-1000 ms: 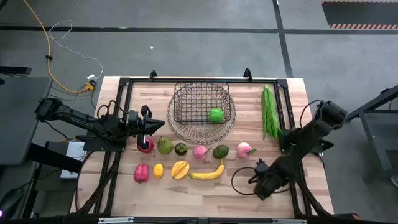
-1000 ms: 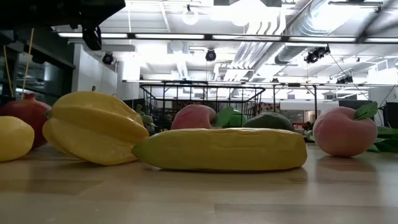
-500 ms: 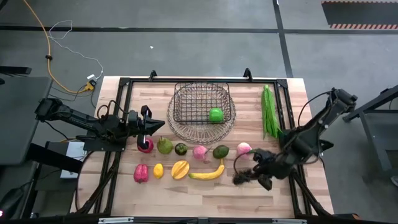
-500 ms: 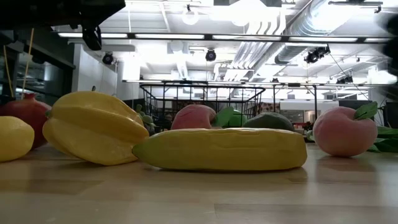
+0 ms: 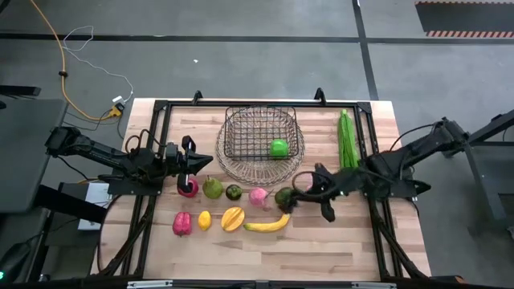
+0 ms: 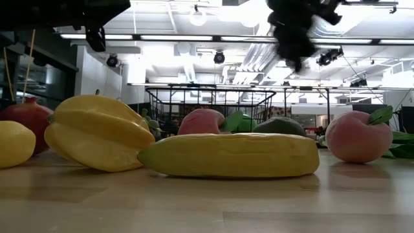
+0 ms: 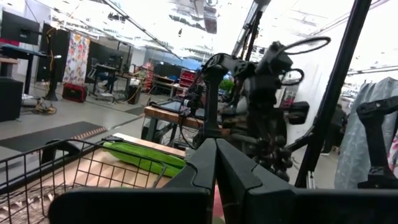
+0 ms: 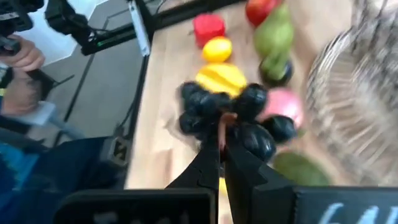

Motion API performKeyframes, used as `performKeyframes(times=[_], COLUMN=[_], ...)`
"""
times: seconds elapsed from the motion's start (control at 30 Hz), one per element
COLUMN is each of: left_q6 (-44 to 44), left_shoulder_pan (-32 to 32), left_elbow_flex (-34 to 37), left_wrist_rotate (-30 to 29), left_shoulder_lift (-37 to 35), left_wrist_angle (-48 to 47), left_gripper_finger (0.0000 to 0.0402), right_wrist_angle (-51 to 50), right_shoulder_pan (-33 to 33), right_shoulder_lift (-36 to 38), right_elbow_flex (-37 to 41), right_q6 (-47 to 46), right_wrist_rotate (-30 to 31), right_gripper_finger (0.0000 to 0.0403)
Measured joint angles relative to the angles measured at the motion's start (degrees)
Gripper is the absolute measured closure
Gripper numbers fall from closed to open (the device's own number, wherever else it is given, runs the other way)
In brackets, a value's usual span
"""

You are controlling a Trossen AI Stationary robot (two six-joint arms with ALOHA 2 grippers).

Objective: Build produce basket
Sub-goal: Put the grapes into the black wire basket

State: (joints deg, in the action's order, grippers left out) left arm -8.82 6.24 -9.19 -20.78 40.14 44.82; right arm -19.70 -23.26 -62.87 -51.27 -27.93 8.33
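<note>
- The basket [image 5: 260, 143] is sitting at upper center of the high view, with 1 apple [image 5: 279, 148] lying inside it toward its right.
- The long husk [image 5: 347, 142] is lying right of the basket.
- Below the basket, 2 rows of fruit are running left to right; the banana [image 5: 268, 225] is lying in the lower row, right of the starfruit [image 5: 233, 218].
- The grapes [image 8: 230, 118] are hanging above the upper row's right end.

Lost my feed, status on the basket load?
Right gripper shut on grapes, airborne near avocado. Left gripper shut, parked. Basket holds green apple.
</note>
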Motion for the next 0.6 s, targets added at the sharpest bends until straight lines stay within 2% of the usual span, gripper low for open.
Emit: performKeyframes(times=[0.33, 0.6], left_q6=[0.0, -1.7], left_shoulder_pan=[0.0, 0.0], left_elbow_flex=[0.0, 0.0], left_wrist_rotate=[0.0, 0.5], left_shoulder_lift=[0.0, 0.0], left_wrist_angle=[0.0, -0.1], left_gripper_finger=[0.0401, 0.0401], right_wrist_angle=[13.6, 18.6], right_shoulder_pan=[9.0, 13.0], right_shoulder_lift=[0.0, 0.0], right_elbow_flex=[0.0, 0.0], right_q6=[19.9, 27.0], right_wrist_rotate=[-1.1, -1.2], right_gripper_finger=[0.0403, 0.0403])
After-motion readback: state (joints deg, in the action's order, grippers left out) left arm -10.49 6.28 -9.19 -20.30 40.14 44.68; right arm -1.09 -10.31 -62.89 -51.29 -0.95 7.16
